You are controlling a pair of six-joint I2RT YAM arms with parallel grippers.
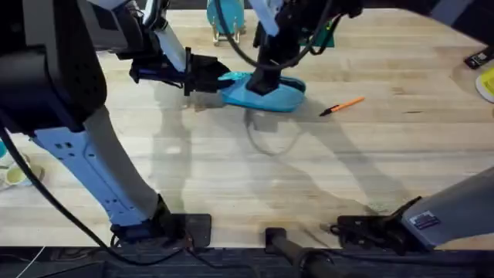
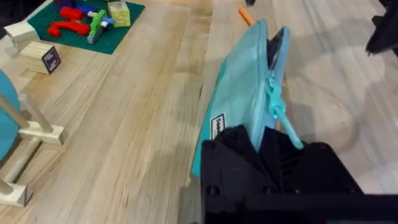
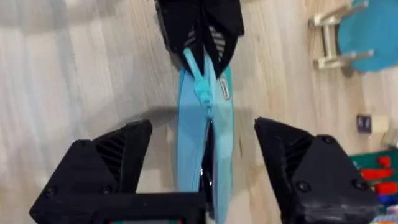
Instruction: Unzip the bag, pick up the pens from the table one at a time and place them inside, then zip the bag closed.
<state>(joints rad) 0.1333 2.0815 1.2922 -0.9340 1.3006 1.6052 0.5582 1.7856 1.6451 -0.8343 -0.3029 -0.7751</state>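
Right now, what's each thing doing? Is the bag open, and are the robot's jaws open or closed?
bag: partly unzipped, standing on edge, held at one end
pen: lying on the table, outside the bag
left gripper: jaws shut on the bag's end
right gripper: jaws open, straddling the bag

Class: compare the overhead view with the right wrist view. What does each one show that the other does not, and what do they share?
Overhead alone: the orange pen lying on the table to the right of the bag, apart from it, and both arm bases at the near edge.

Right wrist alone: the right tool open astride the bag, and the teal zipper pull close up.

Both: the light blue bag, the left tool gripping one end of it, and the round teal disc on its wooden stand.
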